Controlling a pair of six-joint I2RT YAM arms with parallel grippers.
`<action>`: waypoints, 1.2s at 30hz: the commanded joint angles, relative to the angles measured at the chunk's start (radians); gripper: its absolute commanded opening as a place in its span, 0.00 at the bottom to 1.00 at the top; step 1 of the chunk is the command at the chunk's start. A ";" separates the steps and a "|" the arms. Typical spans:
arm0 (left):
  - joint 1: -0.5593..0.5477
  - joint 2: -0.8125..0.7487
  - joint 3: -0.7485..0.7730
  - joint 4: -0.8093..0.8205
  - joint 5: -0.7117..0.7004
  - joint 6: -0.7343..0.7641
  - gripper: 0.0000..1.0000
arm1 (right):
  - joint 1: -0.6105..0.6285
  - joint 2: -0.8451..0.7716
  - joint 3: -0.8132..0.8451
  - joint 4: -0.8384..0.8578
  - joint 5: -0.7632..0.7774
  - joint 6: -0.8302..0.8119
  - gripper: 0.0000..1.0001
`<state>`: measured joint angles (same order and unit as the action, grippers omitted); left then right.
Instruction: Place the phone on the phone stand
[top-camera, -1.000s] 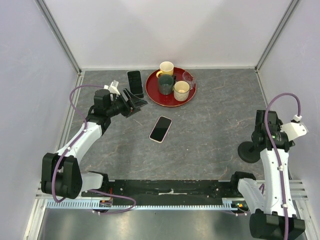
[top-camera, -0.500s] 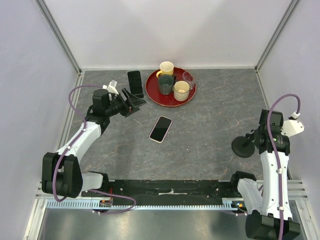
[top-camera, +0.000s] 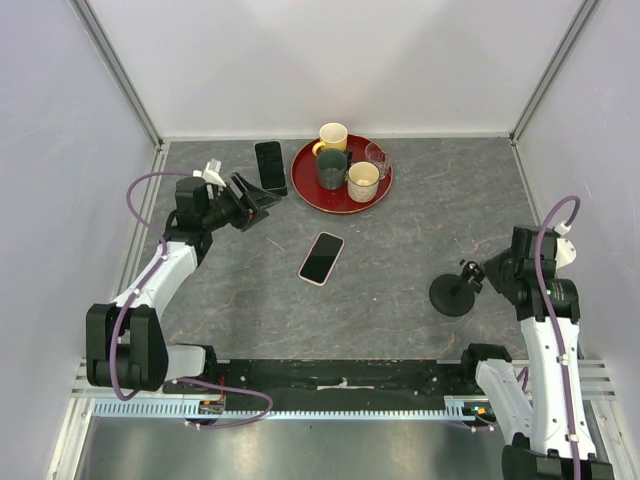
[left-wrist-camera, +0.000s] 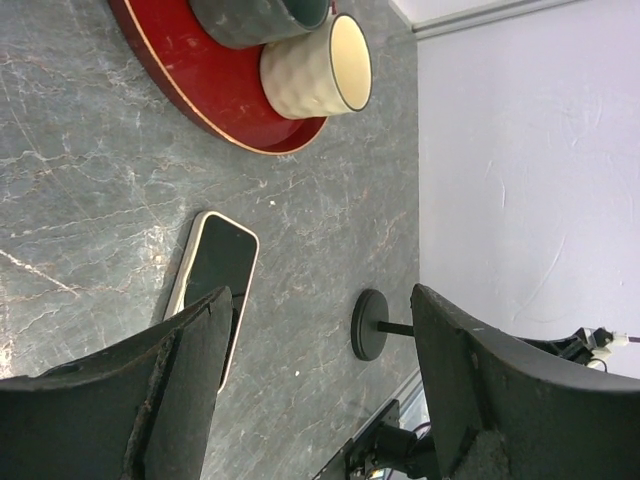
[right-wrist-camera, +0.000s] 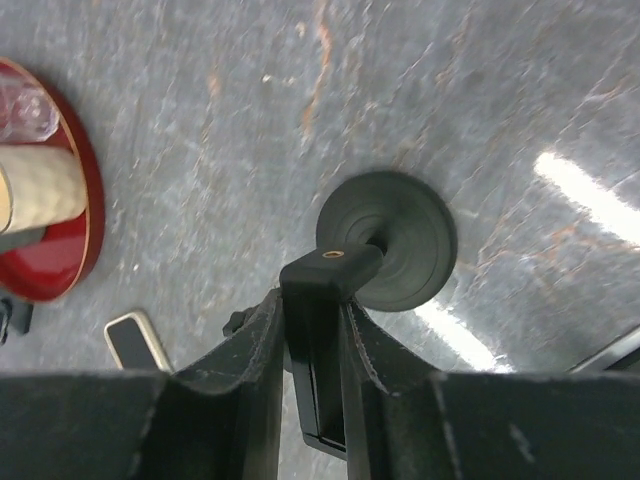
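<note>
The phone (top-camera: 321, 258), black-screened with a pale case edge, lies flat near the table's middle; it also shows in the left wrist view (left-wrist-camera: 215, 275) and at the right wrist view's lower left (right-wrist-camera: 135, 340). The phone stand (top-camera: 452, 295) is a black round disc with a short post, right of the phone. My right gripper (top-camera: 482, 277) is shut on the stand's holder, the block pinched between both fingers (right-wrist-camera: 312, 330) above the disc base (right-wrist-camera: 400, 240). My left gripper (top-camera: 255, 198) hangs open and empty at the back left, its fingers framing the phone and the stand (left-wrist-camera: 368, 325).
A red tray (top-camera: 303, 185) at the back holds several cups, among them a cream cup (left-wrist-camera: 315, 65). An all-black slab (top-camera: 269, 165) lies just left of the tray. Side walls and rails border the table.
My right gripper has shut on the stand's holder and carried the stand left, toward the table's middle. The left arm has drawn back slightly to the left, still open.
</note>
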<state>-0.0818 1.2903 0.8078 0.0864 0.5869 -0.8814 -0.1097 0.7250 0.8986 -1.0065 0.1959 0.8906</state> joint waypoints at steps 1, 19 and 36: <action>0.004 0.043 0.011 0.033 0.053 -0.002 0.78 | 0.054 -0.025 0.020 0.012 -0.164 0.123 0.00; 0.002 0.129 0.028 0.090 0.168 -0.014 0.75 | 0.941 0.361 0.221 -0.004 0.419 0.848 0.00; -0.042 0.126 0.008 0.167 0.212 -0.045 0.79 | 1.087 0.484 0.272 0.079 0.573 0.812 0.68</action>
<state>-0.1101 1.4281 0.8082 0.1902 0.7609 -0.8982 0.9630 1.2430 1.1419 -1.0294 0.6979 1.8366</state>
